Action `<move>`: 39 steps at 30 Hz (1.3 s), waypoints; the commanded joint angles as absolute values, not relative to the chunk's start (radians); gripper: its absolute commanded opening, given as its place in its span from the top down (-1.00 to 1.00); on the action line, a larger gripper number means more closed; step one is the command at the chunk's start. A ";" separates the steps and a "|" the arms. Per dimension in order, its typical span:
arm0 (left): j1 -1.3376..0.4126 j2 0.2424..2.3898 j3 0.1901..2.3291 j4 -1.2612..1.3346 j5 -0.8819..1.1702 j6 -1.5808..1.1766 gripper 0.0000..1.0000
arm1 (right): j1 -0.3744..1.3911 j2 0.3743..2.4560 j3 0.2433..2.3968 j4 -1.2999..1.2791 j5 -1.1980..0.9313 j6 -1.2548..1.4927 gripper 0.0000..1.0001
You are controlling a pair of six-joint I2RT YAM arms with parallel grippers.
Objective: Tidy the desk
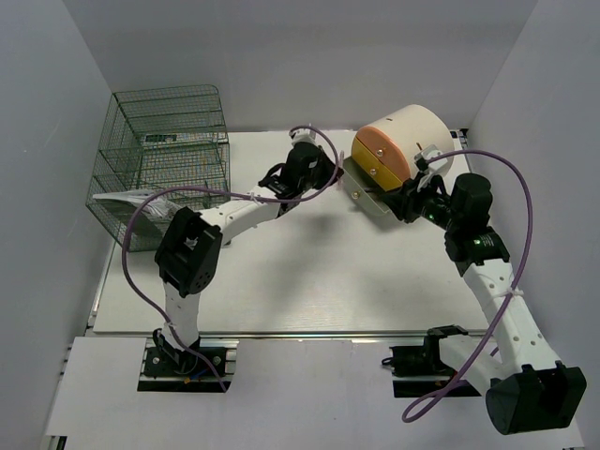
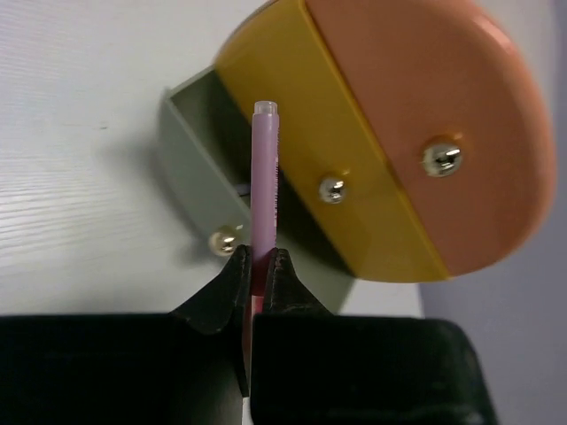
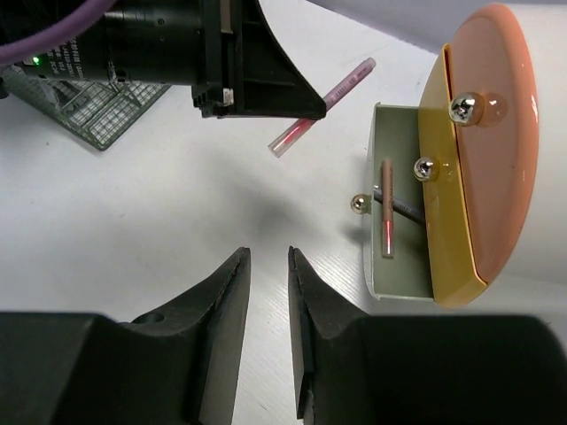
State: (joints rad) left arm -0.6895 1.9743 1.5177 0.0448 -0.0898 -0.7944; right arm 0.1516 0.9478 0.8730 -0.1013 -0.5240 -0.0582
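From above, the white surface (image 1: 309,272) fills the middle, with the cylinder (image 1: 403,141) lying on its side at the far right of it and a green rack (image 1: 164,159) well to the cylinder's left. The left gripper (image 1: 314,169) hangs just left of the cylinder's orange face. The right gripper (image 1: 410,202) sits just in front of the cylinder, near the pulled-out grey drawer (image 1: 368,199). What either holds is too small to tell here. The left wrist view settles one: the jaws are pressed onto a pink pen (image 2: 264,177), pinching it near its middle. Its long axis runs across the left gripper's jaws, and its capped tip is aimed at the drawer (image 2: 190,159) beside the yellow front (image 2: 328,150). The right wrist view shows the right gripper (image 3: 268,257) with jaws a little spread and nothing between them, high over the bare surface (image 3: 133,221) left of the drawer (image 3: 399,266). There the pen (image 3: 323,106) hangs tilted in the air, apart from the drawer and off its far-left corner, tip toward the cylinder. A stored pen (image 3: 387,208) already lies along the drawer's length. The left arm is the nearer. I judge the drop needs the pen carried over the drawer and turned roughly in line with the stored one.
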 commanded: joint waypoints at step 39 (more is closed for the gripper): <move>-0.690 2.260 1.769 0.210 0.147 -1.313 0.25 | 0.064 0.893 0.850 -0.028 -0.531 -0.009 0.38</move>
State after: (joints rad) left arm -0.6891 2.2871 1.7348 0.1802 0.1238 -1.3098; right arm 0.0715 0.9066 0.8539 -0.0746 -0.5201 -0.0242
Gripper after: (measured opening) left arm 0.367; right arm 0.308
